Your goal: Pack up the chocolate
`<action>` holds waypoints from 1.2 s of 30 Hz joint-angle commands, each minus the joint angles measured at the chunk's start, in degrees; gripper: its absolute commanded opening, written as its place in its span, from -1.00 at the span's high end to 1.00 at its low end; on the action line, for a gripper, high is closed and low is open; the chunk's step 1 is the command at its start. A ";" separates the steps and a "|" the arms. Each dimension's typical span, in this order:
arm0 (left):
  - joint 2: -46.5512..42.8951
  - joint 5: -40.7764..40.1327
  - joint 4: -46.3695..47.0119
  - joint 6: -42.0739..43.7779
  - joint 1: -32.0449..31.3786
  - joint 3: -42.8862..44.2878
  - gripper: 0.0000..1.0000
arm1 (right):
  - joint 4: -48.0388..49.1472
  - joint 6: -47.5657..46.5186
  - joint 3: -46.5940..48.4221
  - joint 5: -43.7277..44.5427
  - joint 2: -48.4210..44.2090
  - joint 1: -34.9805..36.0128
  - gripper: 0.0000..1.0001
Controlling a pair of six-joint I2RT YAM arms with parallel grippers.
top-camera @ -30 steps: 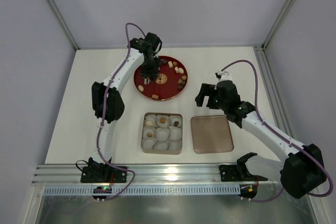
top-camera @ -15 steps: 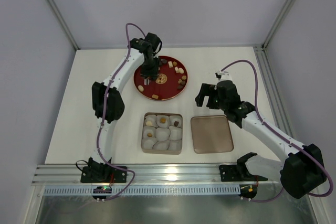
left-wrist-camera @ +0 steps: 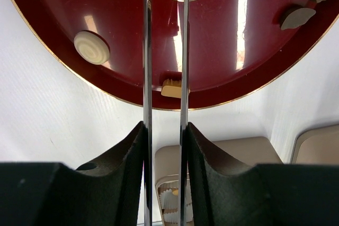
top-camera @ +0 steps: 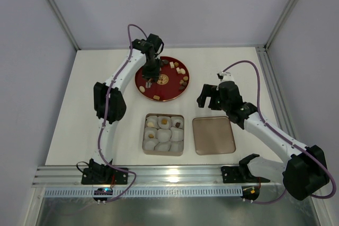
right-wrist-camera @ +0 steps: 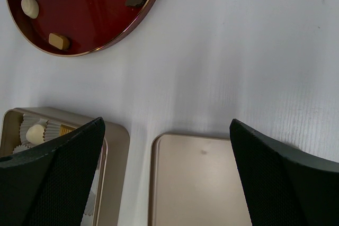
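Worktop (top-camera: 212, 59), white, bearing a round red plate (top-camera: 172, 92) with a gilt rim at the far middle, an open tin (top-camera: 143, 130) nearer the arm bases and a flat lid (top-camera: 213, 135) just to the right of the tin; tin and lid lie side by side, apart from the plate.

The chocolate (top-camera: 180, 70) lies in two places; most pieces, dark, tan and cream, are scattered on the plate, chiefly along its right side, with a tan piece (left-wrist-camera: 172, 87) by the near rim and a round cream piece (left-wrist-camera: 91, 47) on the plate's left; a few pieces sit in the far row of pale paper cups (top-camera: 159, 144) that fill the tin, one cream, one tan, one dark.

The left fingers (top-camera: 149, 79) point down over the plate, just left of its gold emblem (top-camera: 162, 80); in the left wrist view they stand as two thin parallel blades with only a narrow slit between them, the tan piece showing on the plate through that slit; whether the tips pinch a piece cannot be told.

The right fingers (top-camera: 206, 99) hang above the bare worktop between plate and lid; they are spread wide and hold nothing.
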 commanded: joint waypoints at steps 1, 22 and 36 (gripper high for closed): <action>-0.34 0.99 -0.18 1.29 -0.04 2.24 0.34 | 1.83 -0.54 0.54 0.63 -0.33 0.33 -1.00; -3.58 -0.50 -2.20 2.17 0.14 2.24 0.46 | 2.18 -0.18 -0.07 0.54 -0.50 0.33 -0.99; -11.32 0.99 1.14 1.46 0.05 -8.48 0.45 | 3.15 0.34 -0.77 0.01 -0.15 0.33 -0.99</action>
